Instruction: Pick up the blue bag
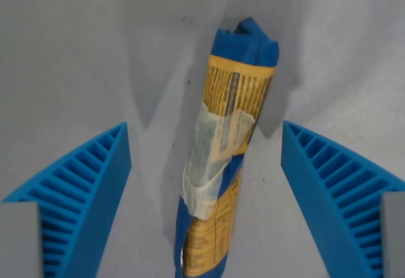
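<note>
Wrist view looks straight down on the blue bag [224,157], which lies rolled into a long narrow bundle on a plain grey table [69,56]. Its blue twisted end points to the far side, a yellow printed panel wraps the middle, and a strip of clear tape crosses it lower down. The near end runs out of the bottom of the picture.

The gripper [205,183] stands spread wide, holding nothing. Its two blue ribbed fingers [82,189] sit one on each side of the bag, well apart from it, with bare table showing in both gaps. The bag lies a little nearer the right finger than the left, and it leans slightly across the line between them.

To do this well, I judge the gripper should drop until the fingertips nearly meet the table, then close across the bundle's width at the taped middle, where it looks firmest. Shifting slightly right first would centre the squeeze. The wrapper looks slick, so a firm close suits it.
</note>
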